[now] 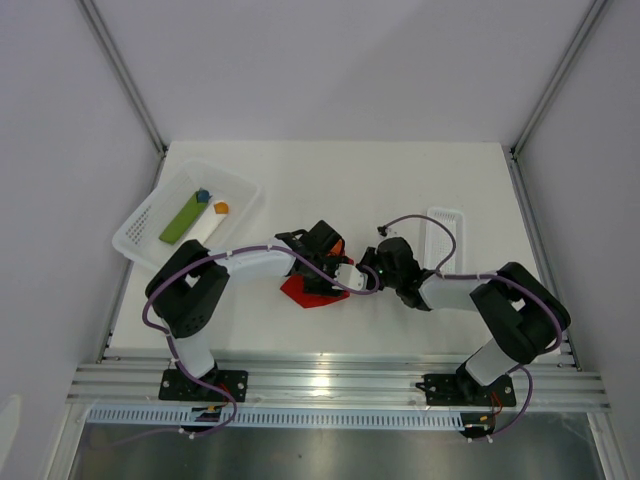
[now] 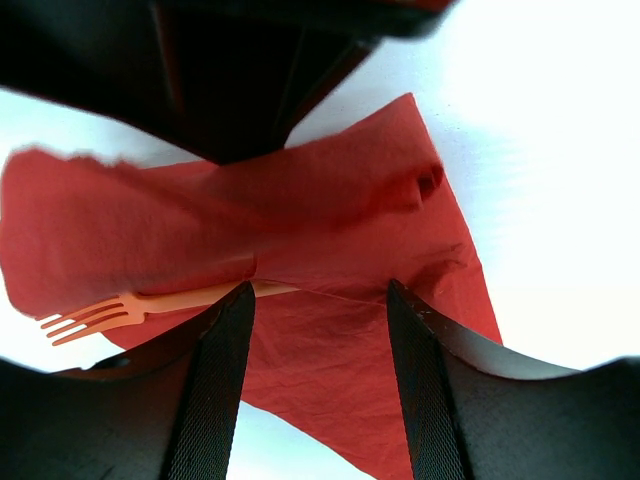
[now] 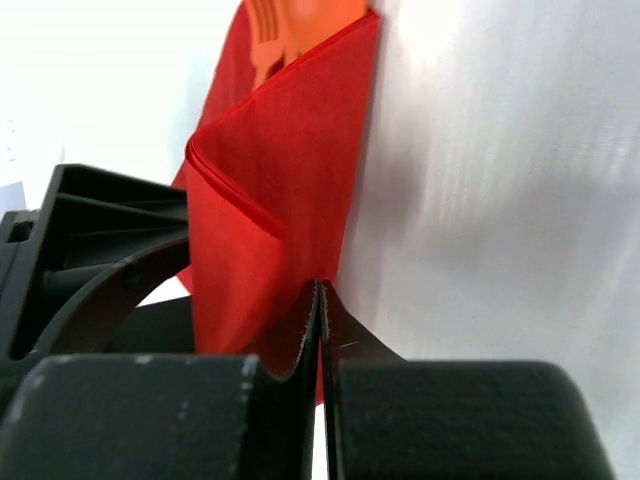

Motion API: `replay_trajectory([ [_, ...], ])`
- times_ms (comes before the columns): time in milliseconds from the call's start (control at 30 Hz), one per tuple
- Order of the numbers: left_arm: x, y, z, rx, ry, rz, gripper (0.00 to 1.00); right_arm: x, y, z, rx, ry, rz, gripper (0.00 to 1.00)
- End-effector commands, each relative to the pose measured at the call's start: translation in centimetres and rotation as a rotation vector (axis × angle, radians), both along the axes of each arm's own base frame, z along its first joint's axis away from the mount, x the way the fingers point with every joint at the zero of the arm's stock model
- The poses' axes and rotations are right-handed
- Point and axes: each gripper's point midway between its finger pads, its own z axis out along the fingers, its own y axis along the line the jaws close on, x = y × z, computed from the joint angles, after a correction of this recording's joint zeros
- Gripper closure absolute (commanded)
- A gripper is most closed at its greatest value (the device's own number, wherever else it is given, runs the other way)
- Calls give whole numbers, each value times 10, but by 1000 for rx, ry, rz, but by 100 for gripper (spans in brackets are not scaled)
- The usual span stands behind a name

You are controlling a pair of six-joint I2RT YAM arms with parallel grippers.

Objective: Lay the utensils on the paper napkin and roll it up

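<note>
The red paper napkin (image 1: pixel 308 291) lies partly folded on the white table between the two arms. In the left wrist view the napkin (image 2: pixel 330 360) is creased, and an orange fork (image 2: pixel 95 315) sticks out from under its fold at the left. My left gripper (image 2: pixel 319 287) is open, its jaws standing over the napkin without gripping it. My right gripper (image 3: pixel 320 287) is shut on a lifted edge of the napkin (image 3: pixel 270 200). Orange utensil tips (image 3: pixel 275 25) show at the napkin's far end. In the top view both grippers meet over the napkin, the left (image 1: pixel 335 265) and the right (image 1: pixel 372 272).
A white basket (image 1: pixel 140 225) at the back left holds a green bar (image 1: pixel 180 222) and small orange (image 1: pixel 221 208) and blue (image 1: pixel 203 196) blocks. A white perforated tray (image 1: pixel 446 232) lies at the right. Grey walls close in both sides.
</note>
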Motion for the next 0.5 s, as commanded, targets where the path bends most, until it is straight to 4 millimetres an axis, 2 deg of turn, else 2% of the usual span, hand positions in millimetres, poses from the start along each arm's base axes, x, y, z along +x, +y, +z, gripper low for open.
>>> replay_trajectory([
  [0,1,-3,0,0,-4,4,40,17,-7,2,-41,-32,-44,100],
  [133,1,-2,-1,4,-3,4,40,25,-3,8,-63,-65,-31,100],
  [300,1,-2,-1,4,-2,6,40,25,0,13,-73,-89,-19,100],
  [467,1,-3,0,1,-3,7,40,20,9,28,-39,-128,15,100],
])
